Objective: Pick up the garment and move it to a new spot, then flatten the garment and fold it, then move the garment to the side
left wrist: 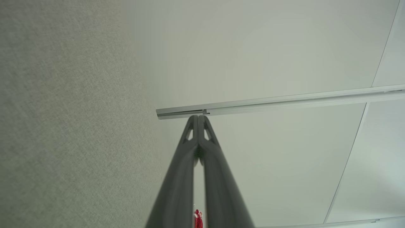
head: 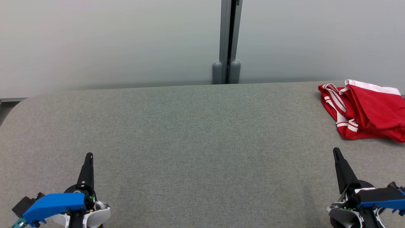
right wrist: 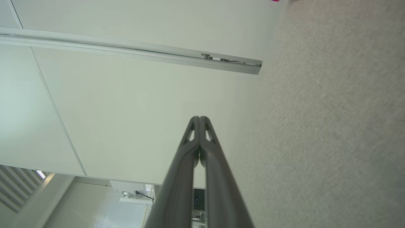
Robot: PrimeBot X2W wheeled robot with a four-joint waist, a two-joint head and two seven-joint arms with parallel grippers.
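Two grippers in play, and both are pressed together, fingertips meeting in a point with nothing pinched between them. The left gripper (head: 89, 155) sits over the near left corner of the table (head: 190, 133), dark fingers aimed at the far edge. The right gripper (head: 336, 151) mirrors it over the near right corner, leaning a touch to the left. And the garment (head: 370, 110), red with white stripes and a white band, lies rumpled in a loose heap at the far right corner, spilling past the side of the head view. It is well apart from the left gripper; the right one is closer, with bare grey cloth between them. Beyond the far edge stands a pale wall (head: 110, 41) with a grey post (head: 225, 41) at the middle.
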